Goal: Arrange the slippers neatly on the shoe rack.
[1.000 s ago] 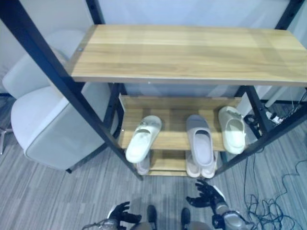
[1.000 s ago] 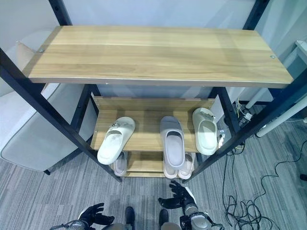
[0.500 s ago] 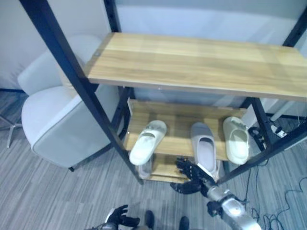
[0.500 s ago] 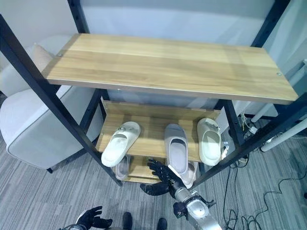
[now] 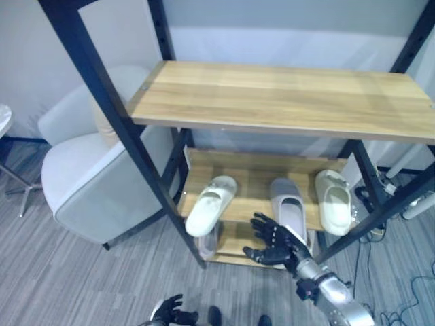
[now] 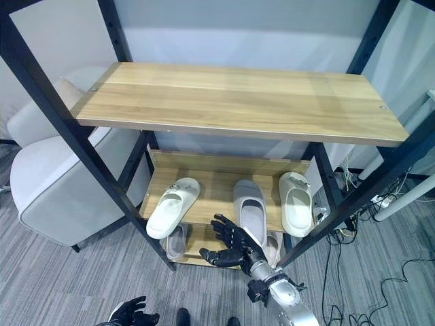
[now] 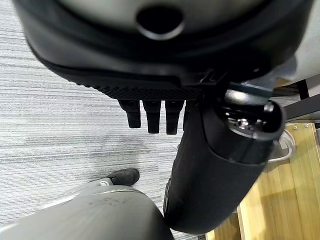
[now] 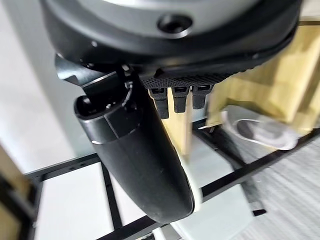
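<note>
Right hand (image 6: 232, 242) now nearer grey slipper (image 6: 251, 209)

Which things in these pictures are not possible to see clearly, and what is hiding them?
- Slippers on the lowest shelf: mostly covered by the middle shelf and the right hand in the eye views.
- Left hand: cut by the bottom edge of the right eye view.
- Slipper past the right hand's fingers: blurred in the right wrist view.

Grey striped carpet (image 6: 61, 285), pale wall (image 6: 238, 34) — white armchair (image 6: 54, 183) left
</note>
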